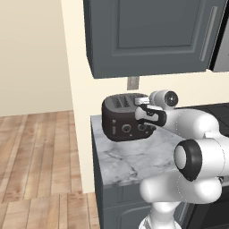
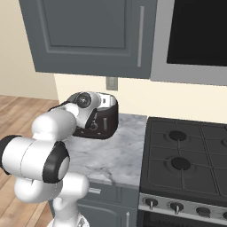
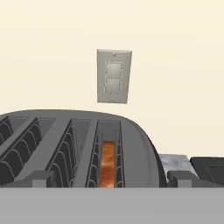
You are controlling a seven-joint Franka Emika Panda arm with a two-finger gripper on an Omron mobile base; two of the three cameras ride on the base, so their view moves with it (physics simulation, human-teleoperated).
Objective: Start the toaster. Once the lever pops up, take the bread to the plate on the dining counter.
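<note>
- While the gripper (image 1: 150, 117) hovers at the toaster (image 1: 123, 117), centre of the left base frame, finger spread cannot be told.
- Bread (image 3: 106, 162) sits deep in one slot, hand view's lower centre.
- Recommendation: press the lever fully down, squarely.

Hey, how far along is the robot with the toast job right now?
Early. The bread sits down inside a slot of the toaster, so nothing has been carried off. In hand: the gripper is at the toaster's end, whether the lever is pressed I can't tell. Left: lifting the bread out and taking it to the plate.
</note>
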